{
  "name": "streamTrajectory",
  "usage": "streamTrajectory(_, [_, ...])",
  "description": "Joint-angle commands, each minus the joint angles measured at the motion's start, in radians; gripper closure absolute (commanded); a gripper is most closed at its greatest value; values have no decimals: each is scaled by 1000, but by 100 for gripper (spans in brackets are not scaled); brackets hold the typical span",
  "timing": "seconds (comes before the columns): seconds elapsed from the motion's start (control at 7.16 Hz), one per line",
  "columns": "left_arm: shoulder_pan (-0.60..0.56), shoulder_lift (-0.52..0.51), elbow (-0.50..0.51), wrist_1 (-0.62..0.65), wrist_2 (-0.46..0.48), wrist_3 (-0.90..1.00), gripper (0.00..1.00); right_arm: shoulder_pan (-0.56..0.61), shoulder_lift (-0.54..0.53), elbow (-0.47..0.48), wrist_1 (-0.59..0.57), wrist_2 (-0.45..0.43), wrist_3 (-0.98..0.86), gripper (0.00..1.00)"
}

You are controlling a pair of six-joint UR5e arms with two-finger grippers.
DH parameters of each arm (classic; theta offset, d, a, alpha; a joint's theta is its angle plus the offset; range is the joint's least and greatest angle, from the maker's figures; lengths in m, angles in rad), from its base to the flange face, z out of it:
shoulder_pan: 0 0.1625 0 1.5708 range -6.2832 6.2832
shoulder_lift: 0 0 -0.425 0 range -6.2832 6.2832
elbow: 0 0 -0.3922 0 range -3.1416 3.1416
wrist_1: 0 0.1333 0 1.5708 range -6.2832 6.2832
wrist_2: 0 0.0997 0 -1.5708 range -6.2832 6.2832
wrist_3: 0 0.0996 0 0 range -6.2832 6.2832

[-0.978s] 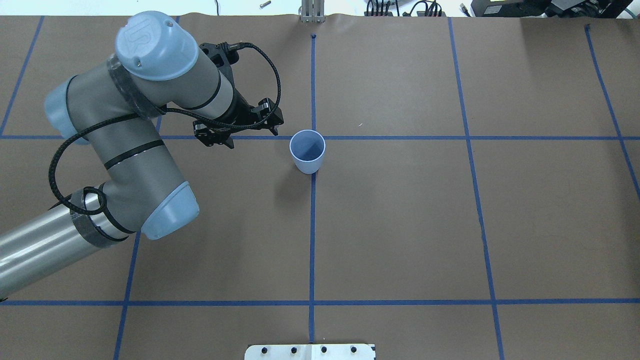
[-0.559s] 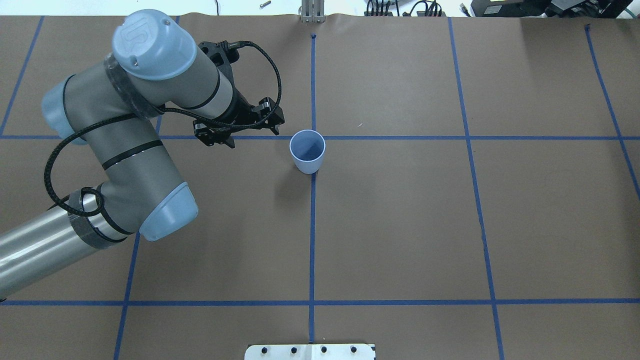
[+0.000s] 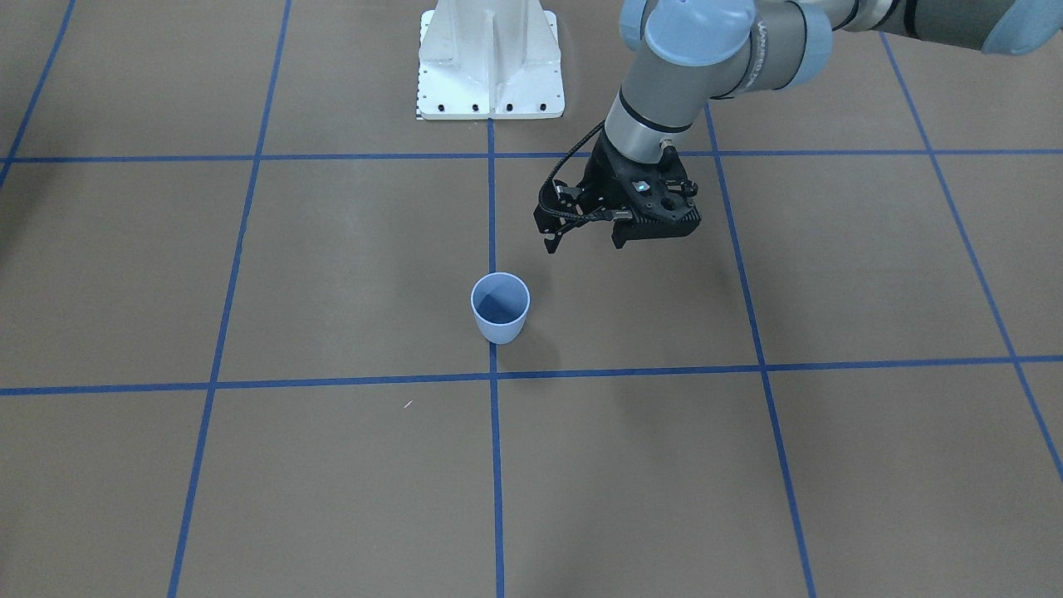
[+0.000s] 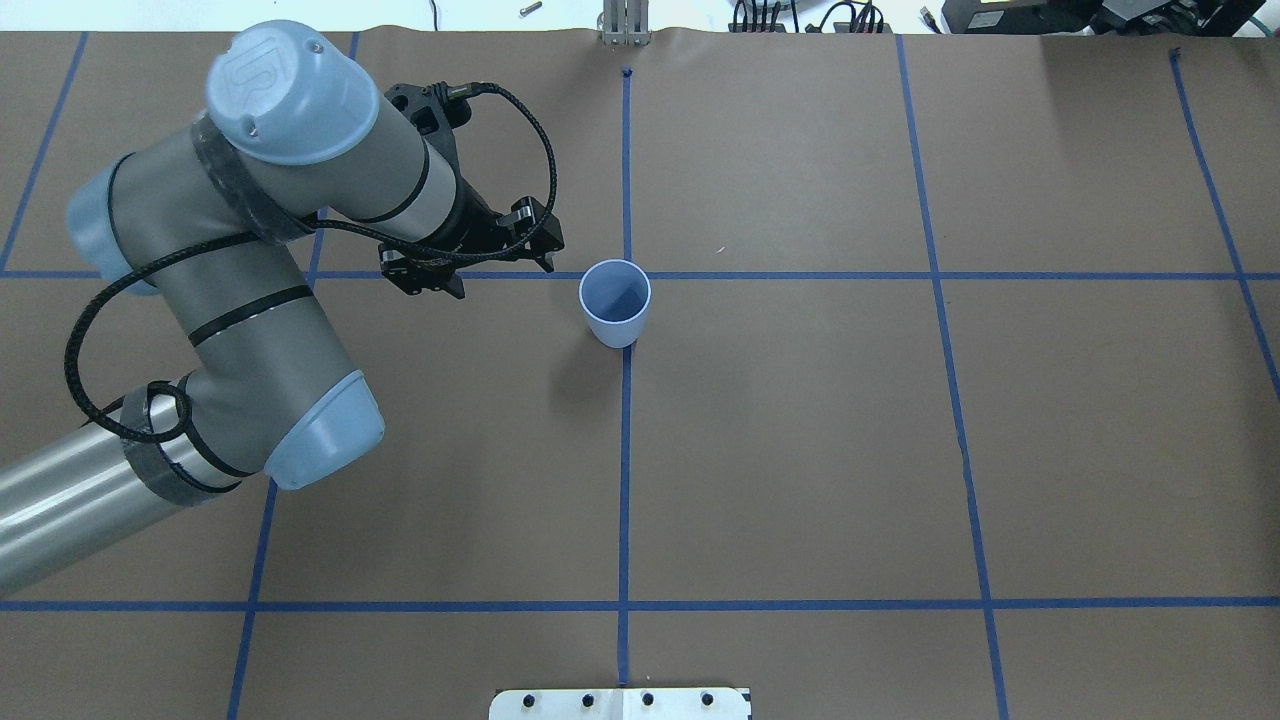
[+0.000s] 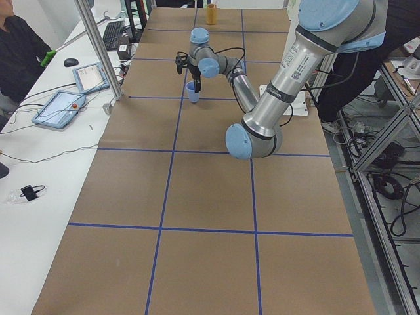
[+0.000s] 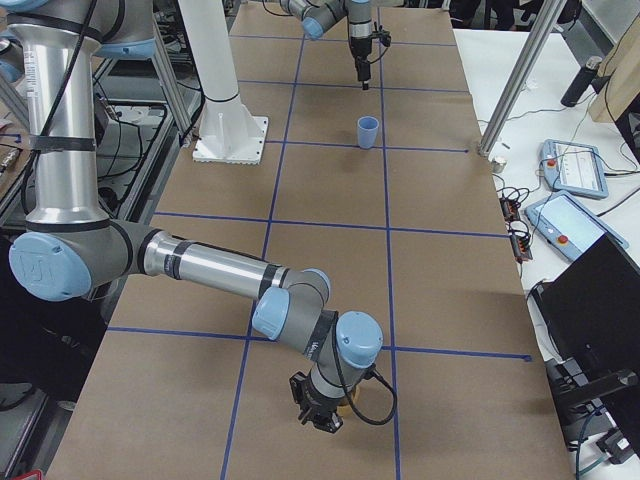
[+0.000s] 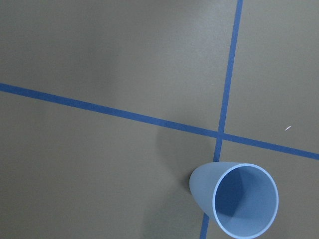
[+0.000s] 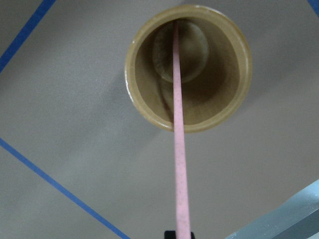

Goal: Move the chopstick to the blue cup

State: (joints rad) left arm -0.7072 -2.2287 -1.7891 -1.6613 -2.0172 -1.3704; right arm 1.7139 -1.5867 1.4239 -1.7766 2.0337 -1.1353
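Note:
The blue cup (image 4: 615,300) stands upright and empty on the brown table where two blue tape lines cross; it also shows in the front view (image 3: 500,307) and the left wrist view (image 7: 239,201). My left gripper (image 4: 500,275) hovers open and empty just left of it, fingers pointing down (image 3: 583,243). The pale-pink chopstick (image 8: 178,124) runs from the bottom of the right wrist view down into a tan cup (image 8: 234,74). My right gripper (image 6: 320,412) is shut on the stick's upper end, low over the tan cup at the table's right end.
The white robot base plate (image 3: 490,62) sits at the table's robot side. A side bench with tablets (image 5: 62,105), an aluminium post (image 5: 98,49) and a seated person (image 5: 16,52) run along the far side. Blue tape lines grid the table (image 4: 800,450).
My left arm has swung slightly to the left, and its gripper has drawn a little away from the blue cup. The cup has not moved.

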Motion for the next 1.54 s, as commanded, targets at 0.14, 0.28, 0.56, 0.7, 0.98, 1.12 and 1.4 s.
streamTrajectory(0.14, [0,6,-7,0,0,-1,2,0,10,12,-9,-4,0,100])
streamTrajectory(0.28, [0,6,-9,0,0,-1,2,3,8,19,-11,-7,0,100])
streamTrajectory(0.56, [0,6,-15,0,0,-3,2,12,8,21,-11,-12,2,100])
streamTrajectory(0.7, [0,6,-15,0,0,-3,2,18,8,29,-11,-18,0,100])
streamTrajectory(0.98, [0,12,-23,0,0,-3,2,30,8,68,-62,-33,0,100])
streamTrajectory(1.12, [0,12,-23,0,0,-3,2,48,19,142,-140,-93,0,100])
streamTrajectory(1.4, [0,18,-26,0,11,-3,2,81,150,243,-368,-231,-14,100])
